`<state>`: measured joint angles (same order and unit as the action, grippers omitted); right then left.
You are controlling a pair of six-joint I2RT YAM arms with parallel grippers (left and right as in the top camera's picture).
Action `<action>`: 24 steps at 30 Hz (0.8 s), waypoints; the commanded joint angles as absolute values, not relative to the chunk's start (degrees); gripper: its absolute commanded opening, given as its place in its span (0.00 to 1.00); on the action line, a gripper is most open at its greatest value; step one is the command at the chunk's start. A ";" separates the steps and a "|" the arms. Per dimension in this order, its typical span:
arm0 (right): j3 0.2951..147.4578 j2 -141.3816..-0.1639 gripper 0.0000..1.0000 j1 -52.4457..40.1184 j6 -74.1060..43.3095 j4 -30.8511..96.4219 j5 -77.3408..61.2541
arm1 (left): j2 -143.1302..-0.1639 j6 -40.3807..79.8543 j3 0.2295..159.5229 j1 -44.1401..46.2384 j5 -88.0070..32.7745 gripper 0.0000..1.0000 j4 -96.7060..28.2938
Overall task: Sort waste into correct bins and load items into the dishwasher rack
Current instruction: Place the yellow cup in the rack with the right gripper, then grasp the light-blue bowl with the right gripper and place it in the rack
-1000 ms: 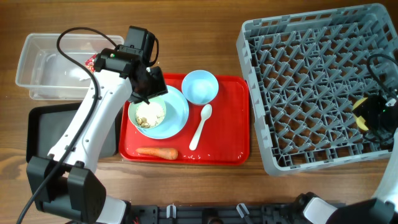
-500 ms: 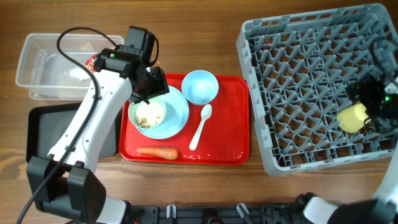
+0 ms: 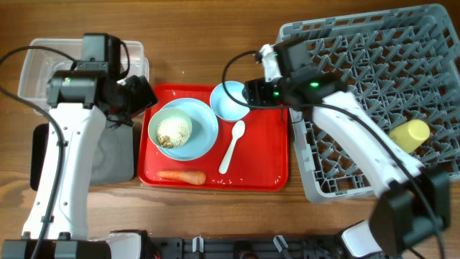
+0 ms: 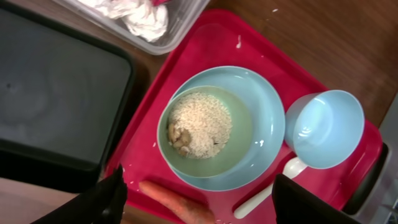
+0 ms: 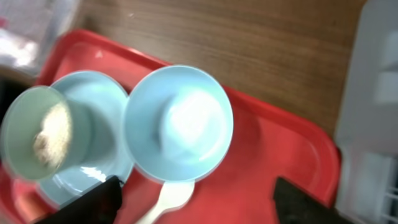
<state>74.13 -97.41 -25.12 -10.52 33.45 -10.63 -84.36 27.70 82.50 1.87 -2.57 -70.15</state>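
Resting on blue plate (image 4: 269,124), green bowl (image 4: 240,138), mounded pale crumbs (image 4: 200,124) inside

Standing the white left arm (image 3: 66,155) up from the near left corner of the view, bending it at the far end toward the right. Angling the left gripper (image 3: 135,101) down and to the right, holding its dark fingers (image 4: 107,200) spread wide apart, gripping nothing. Laying the white right arm (image 3: 363,140) in a long diagonal from the near right corner, far and leftward toward the middle. Pointing the right gripper (image 3: 251,92) to the left, holding its dark fingers (image 5: 99,200) just as wide apart, likewise gripping nothing. Hovering with both grippers, well apart from each other.
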 commanded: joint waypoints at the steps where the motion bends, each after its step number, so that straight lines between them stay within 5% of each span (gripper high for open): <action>1: 74.56 -106.83 0.58 -26.20 -20.05 30.39 -6.13 | -83.79 27.42 82.52 -0.14 -1.80 0.79 -71.26; 8: 74.59 -112.42 0.05 -26.17 -24.21 29.21 -5.96 | -83.79 27.44 82.52 -0.16 -1.80 0.79 -71.24; 14: 77.71 -97.03 0.04 -23.68 -17.89 30.61 2.50 | -83.79 27.44 82.52 -0.16 -1.80 0.79 -71.22; 20: 77.73 -80.66 0.04 -8.51 6.55 26.52 33.69 | -83.79 27.44 82.52 -0.16 -1.80 0.79 -71.18; 24: 77.30 -82.48 0.04 4.67 7.01 23.79 41.82 | -83.79 27.44 82.52 -0.16 -1.80 0.79 -70.96</action>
<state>77.71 -81.08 -0.16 4.91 24.71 34.59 -84.31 27.73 82.50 0.14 -2.39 -71.16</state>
